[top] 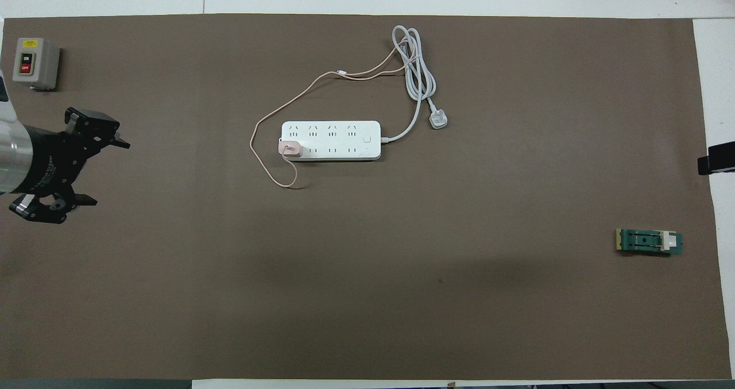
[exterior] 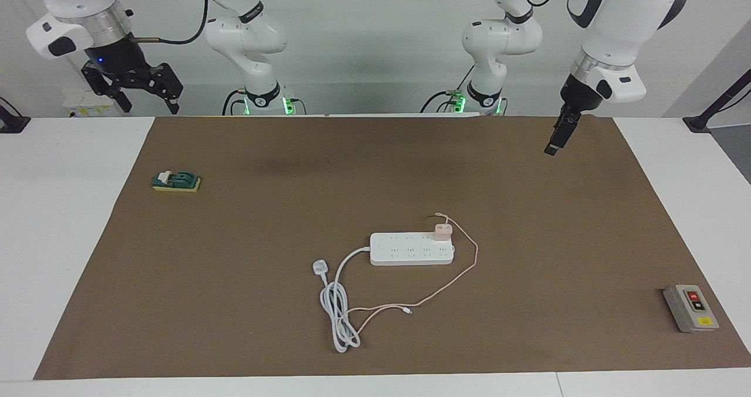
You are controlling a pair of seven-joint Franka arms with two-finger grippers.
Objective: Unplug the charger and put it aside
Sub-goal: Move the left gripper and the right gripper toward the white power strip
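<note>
Two Franka arms, both just hanging in the air with nothing in them. The left gripper (top: 112,173) is up over the brown mat (exterior: 528,326) toward the left arm's end of the tabletop (exterior: 70,221), and from overhead its fingers (top: 118,143) are spread wide apart. The right gripper (exterior: 146,95) hangs over the corner of the mat at the right arm's end; its fingers look spread too, holding nothing.

The small pale pink cube-shaped charger (exterior: 442,230) is plugged into the white multi-socket power strip (exterior: 410,249), in the end socket toward the left arm's side, on the row nearer the robots. Its long thin pink cable (exterior: 469,262) loops out past that end of the strip and trails away from the robots, ending near the coiled thick white cord (exterior: 337,309) of the strip. The cord's white three-pin plug (exterior: 320,265) lies loose on the mat beside the coil.

Other stuff: a grey switch box with a red and black switch and a yellow label (exterior: 691,308) sits at the left arm's end, farther from the robots than the strip, and a small green and yellow block with a white clip (exterior: 176,181) lies at the right arm's end.
</note>
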